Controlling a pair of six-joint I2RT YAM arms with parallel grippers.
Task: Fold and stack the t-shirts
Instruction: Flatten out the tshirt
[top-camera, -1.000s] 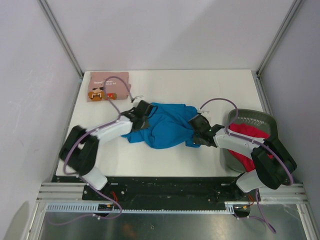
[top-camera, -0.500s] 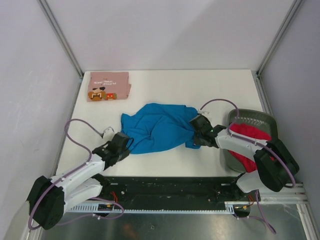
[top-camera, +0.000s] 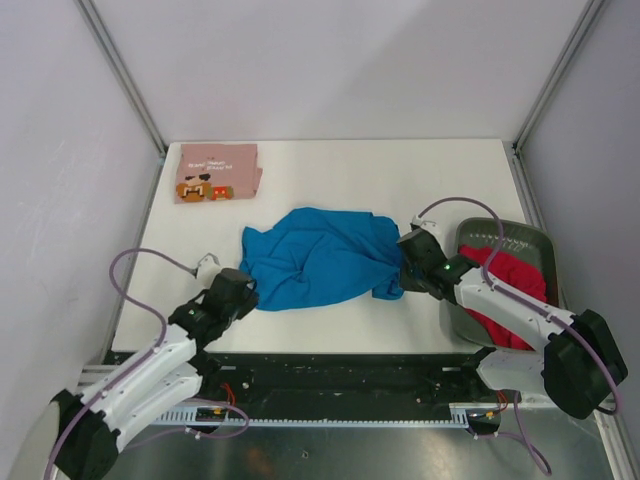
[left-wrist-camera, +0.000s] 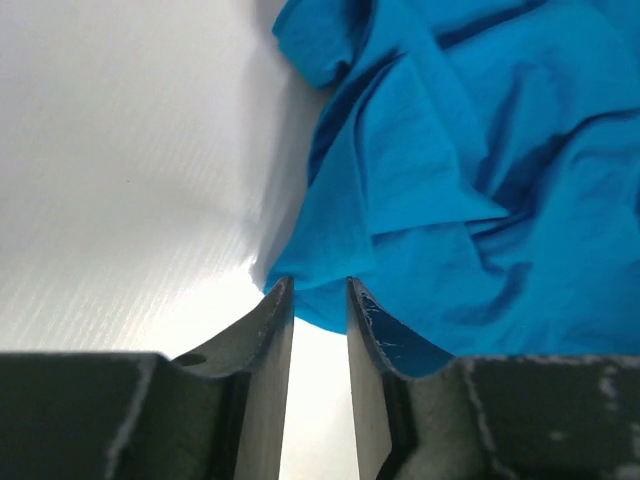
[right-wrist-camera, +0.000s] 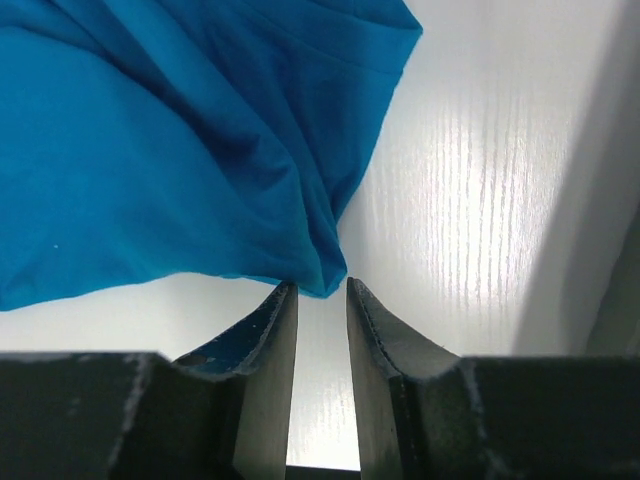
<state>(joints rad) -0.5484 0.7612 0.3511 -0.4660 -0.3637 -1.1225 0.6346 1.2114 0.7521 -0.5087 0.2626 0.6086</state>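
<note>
The left arm has drawn back since the earlier frames. The left gripper (top-camera: 243, 291) has swung from the far left side of the blue t-shirt (top-camera: 320, 255) down toward the near edge of the table (top-camera: 400, 170), and the right gripper (top-camera: 410, 268) has slid a little toward the right edge.

Now the blue t-shirt lies rumpled and unfolded in the middle of the table, nearer the near edge than the far one. In the left wrist view my fingers (left-wrist-camera: 275, 320) stand narrowly parted with bare table showing in the gap, and the shirt's hem lies just at their tips. The right wrist view shows the same: a slim gap, nothing pinched, and a corner of the blue cloth just touching the tips. So both tools look let go, each sitting at one end of the shirt.

The pink t-shirt (top-camera: 217, 172) sits folded at the far left corner. The red t-shirt (top-camera: 510, 280) is heaped in the basket (top-camera: 505, 232) by the right edge.

I judge the step in hand to be spreading the blue shirt flat before its first fold. One shirt looks done, so two remain.

Next I need a fresh pinch on each end. That means pushing the tips a touch forward onto the hem, closing on cloth rather than table, then pulling the two ends apart to take out the wrinkles. With gaps this thin, I may need to widen the fingers first.
</note>
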